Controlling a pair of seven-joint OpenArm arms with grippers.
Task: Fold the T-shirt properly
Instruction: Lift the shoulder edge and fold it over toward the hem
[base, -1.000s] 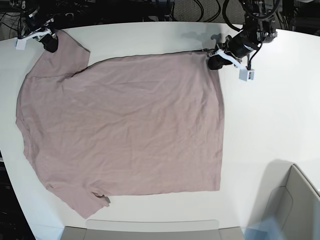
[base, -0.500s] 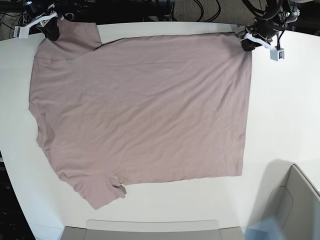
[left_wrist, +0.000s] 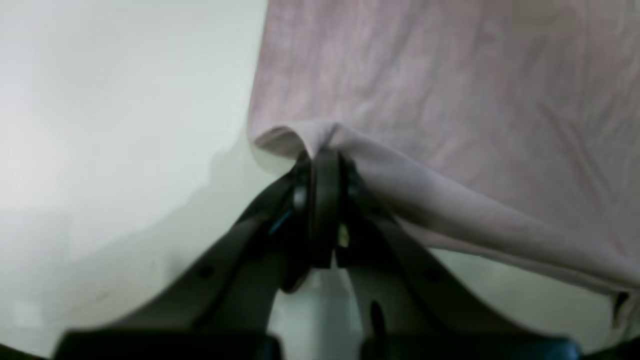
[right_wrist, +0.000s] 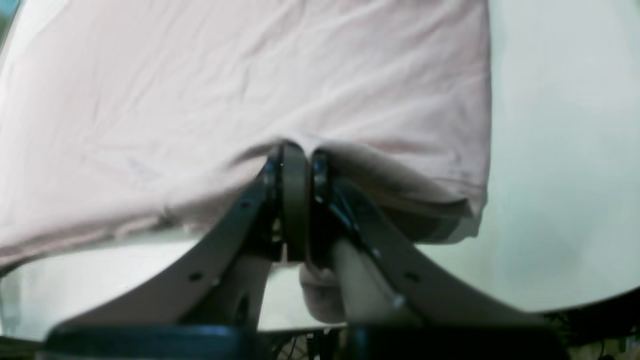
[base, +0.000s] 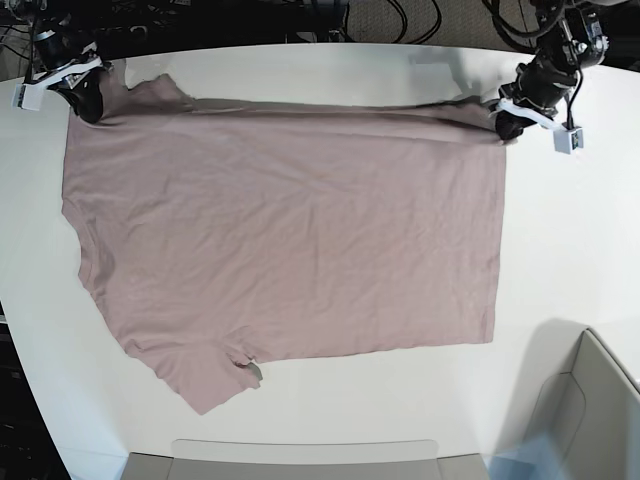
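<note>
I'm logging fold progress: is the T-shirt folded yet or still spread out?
Spread out. The T-shirt lies flat in one layer on the table, only its far edge pinched up by the left gripper and right gripper.

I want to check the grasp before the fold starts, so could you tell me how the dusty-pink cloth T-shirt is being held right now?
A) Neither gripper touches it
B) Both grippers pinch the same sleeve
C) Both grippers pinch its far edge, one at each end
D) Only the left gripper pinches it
C: the left gripper and the right gripper are each shut on opposite ends of the dusty-pink cloth T-shirt's far edge.
</note>
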